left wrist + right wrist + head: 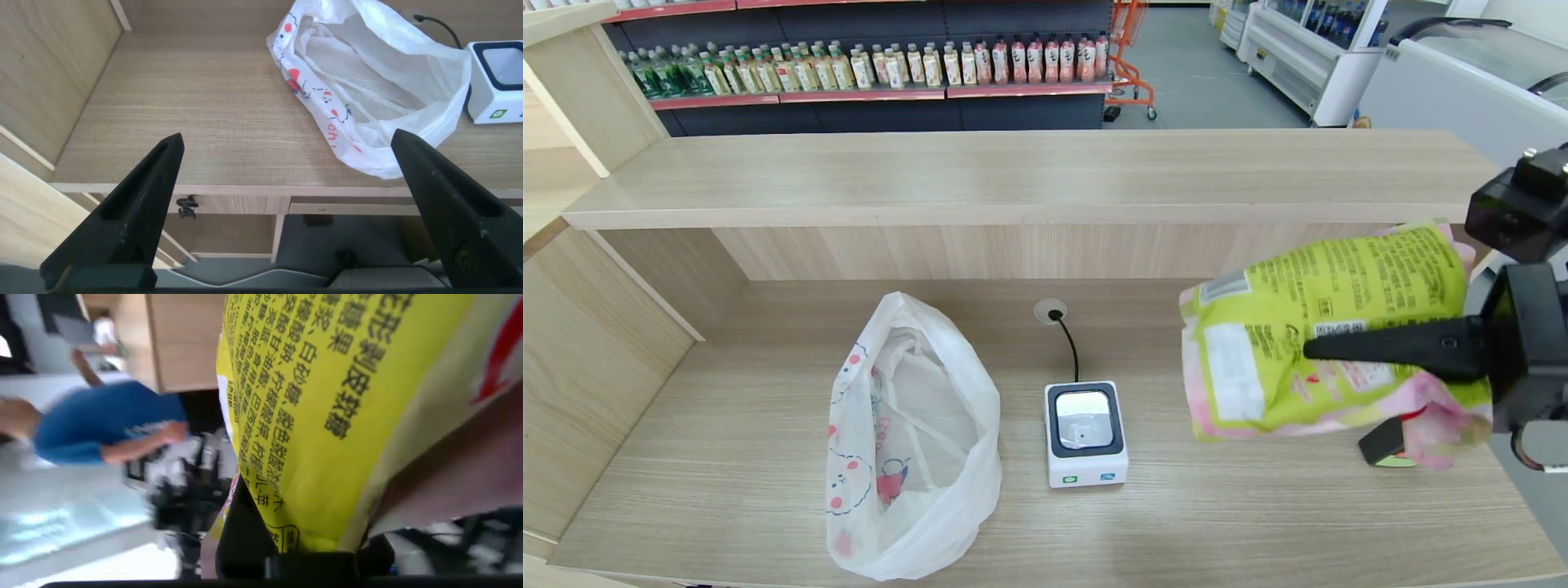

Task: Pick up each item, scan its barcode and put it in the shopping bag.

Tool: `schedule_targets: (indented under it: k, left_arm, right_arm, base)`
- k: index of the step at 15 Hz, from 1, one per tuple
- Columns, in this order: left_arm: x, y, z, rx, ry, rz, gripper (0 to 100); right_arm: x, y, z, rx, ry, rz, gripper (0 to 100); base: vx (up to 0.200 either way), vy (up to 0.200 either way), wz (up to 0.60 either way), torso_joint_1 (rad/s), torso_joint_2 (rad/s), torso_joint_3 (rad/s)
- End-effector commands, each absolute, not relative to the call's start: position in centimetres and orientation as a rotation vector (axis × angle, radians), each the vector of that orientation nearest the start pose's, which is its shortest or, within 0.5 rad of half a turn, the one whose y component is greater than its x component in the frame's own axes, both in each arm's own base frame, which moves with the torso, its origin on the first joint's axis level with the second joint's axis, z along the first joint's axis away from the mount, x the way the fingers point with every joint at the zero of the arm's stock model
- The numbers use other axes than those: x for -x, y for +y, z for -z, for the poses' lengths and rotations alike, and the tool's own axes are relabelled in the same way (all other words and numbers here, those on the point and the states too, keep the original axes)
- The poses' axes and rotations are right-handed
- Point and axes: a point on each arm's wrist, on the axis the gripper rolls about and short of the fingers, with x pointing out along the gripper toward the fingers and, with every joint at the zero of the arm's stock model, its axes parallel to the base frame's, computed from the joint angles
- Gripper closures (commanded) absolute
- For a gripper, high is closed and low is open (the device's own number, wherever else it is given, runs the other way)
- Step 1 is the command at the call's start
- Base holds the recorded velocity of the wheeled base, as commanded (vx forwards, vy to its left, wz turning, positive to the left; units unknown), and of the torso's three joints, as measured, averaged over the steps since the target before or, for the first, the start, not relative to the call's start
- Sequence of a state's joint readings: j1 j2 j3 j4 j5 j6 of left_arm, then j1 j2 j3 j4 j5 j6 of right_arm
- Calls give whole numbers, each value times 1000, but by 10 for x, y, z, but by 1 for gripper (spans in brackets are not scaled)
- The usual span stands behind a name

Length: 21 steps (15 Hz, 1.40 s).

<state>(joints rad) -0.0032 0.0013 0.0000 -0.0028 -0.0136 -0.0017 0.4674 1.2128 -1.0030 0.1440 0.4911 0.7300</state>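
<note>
Right of the white box scanner (1085, 433), the right gripper (1335, 399) clamps a yellow-green and pink plastic pouch (1339, 286), dense small print and white labels (1235, 371) showing; the left gripper (288, 140) is spread wide.

Shop checkout: wooden counter (1013, 175), barcode scanner (1086, 433), shelves of bottled drinks (874, 65), chest freezers (1445, 90) behind.

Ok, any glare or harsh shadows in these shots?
Head view: the scanner window reflects a pale patch of light, and shadows on the counter are soft. Left wrist view: the shopping bag is brightly lit, without glare. Right wrist view: the snack pouch sits close against the lens, unevenly lit, with dark shadow in its lower right folds.
</note>
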Motion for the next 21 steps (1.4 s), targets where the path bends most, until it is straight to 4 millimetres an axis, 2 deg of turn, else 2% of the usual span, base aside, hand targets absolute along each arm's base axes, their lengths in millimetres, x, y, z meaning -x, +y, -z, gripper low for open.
schedule_targets:
  k: [1,3,6,8,9,11,15,18,19,21]
  left_arm:
    - [23,0,-76,3,-2,17,0]
    - [23,0,-76,2,-2,17,0]
    - [23,0,-76,3,-2,17,0]
    - [23,0,-76,2,-2,17,0]
    - [23,0,-76,3,-2,17,0]
    - [23,0,-76,2,-2,17,0]
    - [23,0,-76,2,-2,17,0]
    - [23,0,-76,2,-2,17,0]
    - [23,0,-76,2,-2,17,0]
    - [23,0,-76,3,-2,17,0]
  right_arm:
    - [-171,125,-310,-1140,878,-613,100]
    - [-185,129,-302,-1329,979,-485,100]
    - [-198,135,-290,-1454,1136,-410,100]
    - [-207,141,-280,-1466,1196,-365,100]
    - [-221,146,-265,-1495,1270,-283,100]
    - [-237,150,-248,-1537,1358,-181,100]
    - [-250,157,-225,-1533,1433,-53,100]
    - [-252,159,-220,-1529,1449,-26,100]
    - [-261,164,-206,-1518,1476,20,100]
    - [-266,169,-196,-1508,1493,44,100]
  base:
    - [0,0,0,0,0,0]
    - [0,0,0,0,0,0]
    - [0,0,0,0,0,0]
    - [0,0,0,0,0,0]
    - [0,0,0,0,0,0]
    - [0,0,0,0,0,0]
    - [0,0,0,0,0,0]
    - [0,0,0,0,0,0]
    - [0,0,0,0,0,0]
    - [0,0,0,0,0,0]
